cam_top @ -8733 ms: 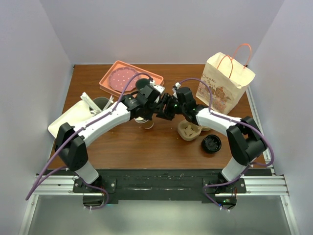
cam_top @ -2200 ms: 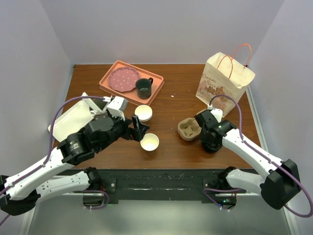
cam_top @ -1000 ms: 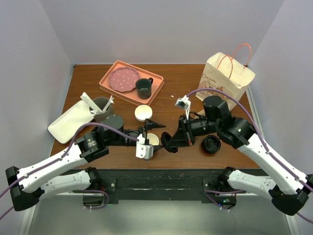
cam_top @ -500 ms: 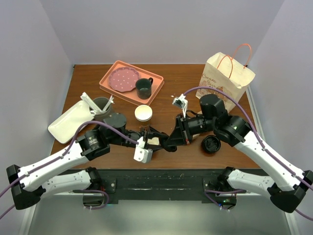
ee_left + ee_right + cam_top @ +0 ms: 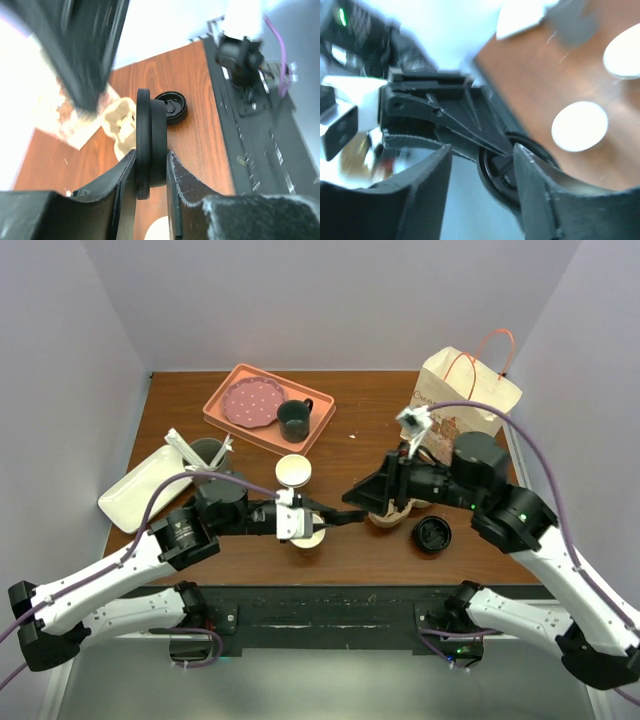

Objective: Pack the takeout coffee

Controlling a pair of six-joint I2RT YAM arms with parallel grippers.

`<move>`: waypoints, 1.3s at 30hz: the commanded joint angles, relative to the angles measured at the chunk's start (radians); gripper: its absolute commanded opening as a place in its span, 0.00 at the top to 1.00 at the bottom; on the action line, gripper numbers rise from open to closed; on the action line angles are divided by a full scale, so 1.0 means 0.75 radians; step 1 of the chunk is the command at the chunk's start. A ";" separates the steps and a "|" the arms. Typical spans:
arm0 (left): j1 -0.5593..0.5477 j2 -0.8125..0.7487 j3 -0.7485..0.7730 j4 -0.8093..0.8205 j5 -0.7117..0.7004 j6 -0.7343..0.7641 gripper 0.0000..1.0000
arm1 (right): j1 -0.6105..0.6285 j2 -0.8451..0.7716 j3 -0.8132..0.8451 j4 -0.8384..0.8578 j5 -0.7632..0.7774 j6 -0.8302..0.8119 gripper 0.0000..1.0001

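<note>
Black lid (image 5: 150, 145) now inside the left gripper (image 5: 150, 159)

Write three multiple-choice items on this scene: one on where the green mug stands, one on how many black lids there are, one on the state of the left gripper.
1. Where does the dark green mug stand?
A) on the pink tray
B) inside the paper bag
C) on the white dish

2. How many black lids are in view?
A) one
B) two
C) four

3. What state is the left gripper in?
A) open and empty
B) shut on a paper cup
C) shut on a black lid held on edge

Answers:
1 A: the mug sits on the tray at the rear left.
2 B: one is in the left gripper and a loose lid lies on the table.
3 C: the left wrist view shows both fingers against the faces of the upright lid.
</note>
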 commanded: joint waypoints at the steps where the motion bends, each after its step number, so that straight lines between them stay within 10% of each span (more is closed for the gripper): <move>1: 0.002 -0.050 -0.003 0.073 -0.247 -0.492 0.85 | 0.005 -0.187 -0.049 0.199 0.491 0.129 0.38; 18: 0.253 -0.013 0.001 0.118 -0.211 -1.757 0.83 | 0.003 -0.323 -0.395 0.338 0.416 0.172 0.31; 39: 0.270 -0.142 -0.140 0.355 -0.145 -1.907 0.85 | 0.003 -0.267 -0.449 0.479 0.367 0.274 0.52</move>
